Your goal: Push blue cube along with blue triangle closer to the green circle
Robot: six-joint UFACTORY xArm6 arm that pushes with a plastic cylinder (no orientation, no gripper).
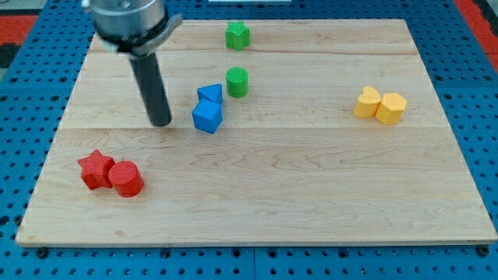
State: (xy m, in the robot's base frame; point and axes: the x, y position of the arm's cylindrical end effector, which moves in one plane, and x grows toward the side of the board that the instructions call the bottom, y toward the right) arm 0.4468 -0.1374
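The blue cube (207,117) lies left of the board's centre. The blue triangle (210,94) touches it just above. The green circle (237,81) stands a little to the upper right of the triangle, close to it but apart. My tip (160,122) rests on the board to the left of the blue cube, with a small gap between them. The dark rod rises from it toward the view's top left.
A green star-like block (238,36) sits near the top edge. A red star (96,169) and red cylinder (125,178) touch at the lower left. Two yellow blocks (368,102) (391,108) touch at the right. The wooden board (311,194) lies on a blue pegboard.
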